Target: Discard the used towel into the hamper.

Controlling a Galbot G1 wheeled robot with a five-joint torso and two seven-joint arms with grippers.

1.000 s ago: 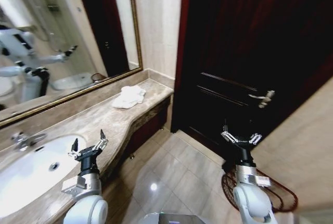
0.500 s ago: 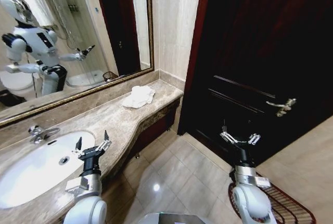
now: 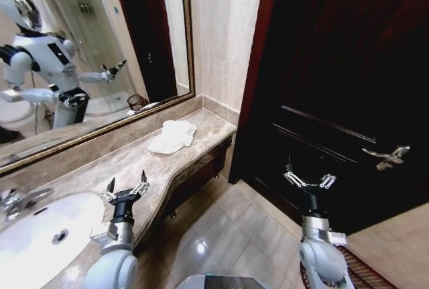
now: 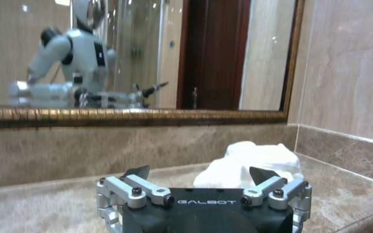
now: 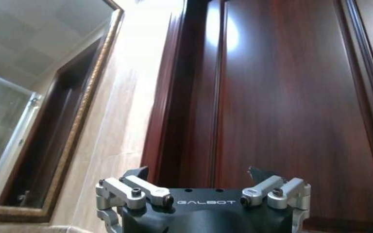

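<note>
Head view has swung since the earlier frames: the crumpled white towel (image 3: 172, 136) now sits nearer the picture's centre, the dark wood door's silver lever handle (image 3: 389, 157) has slid toward the right edge, and the white oval sink (image 3: 40, 235) is partly cut off at lower left. This reads as camera motion; nothing on the counter looks displaced.

Towel lies on the beige marble counter (image 3: 134, 161), at its far end near the wall corner, below the gold-framed mirror (image 3: 87, 54). In the left wrist view it sits just beyond the fingers (image 4: 254, 162).

Left gripper (image 3: 127, 190) hovers over the counter edge beside the sink, jaws spread wide, empty. Right gripper (image 3: 308, 180) is held up before the door, jaws likewise apart, empty.

Dark reddish-brown wire hamper (image 3: 362, 272): only a sliver of rim visible on the floor at the bottom right, behind the right arm; more of it showed before.
</note>
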